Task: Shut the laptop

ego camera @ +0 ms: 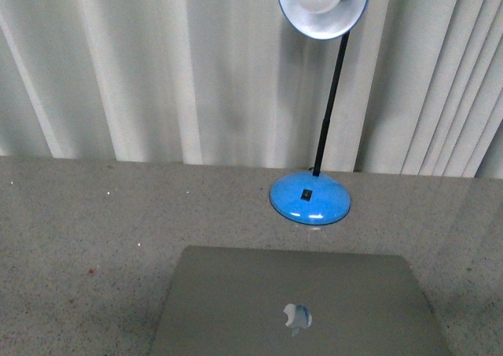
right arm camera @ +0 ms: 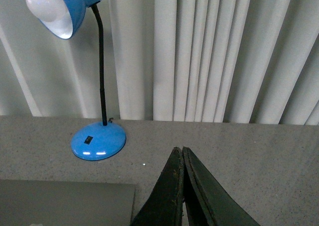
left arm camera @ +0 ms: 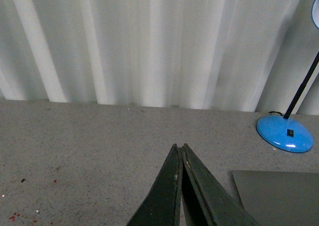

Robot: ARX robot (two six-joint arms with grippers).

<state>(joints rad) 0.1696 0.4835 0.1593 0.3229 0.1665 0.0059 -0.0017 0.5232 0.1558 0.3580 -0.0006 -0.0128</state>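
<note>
Laptop (ego camera: 299, 305) lies lid-down on counter (ego camera: 78, 230); both arms' fingers (left arm camera: 180, 186) clenched empty, so reopening or scuffing is the residual risk.

No readable text; only an apple logo (ego camera: 297, 317) on the laptop (ego camera: 236, 309) lid

blue desk lamp (ego camera: 310, 197), speckled grey table (ego camera: 94, 238), white curtain (ego camera: 157, 65)
</note>
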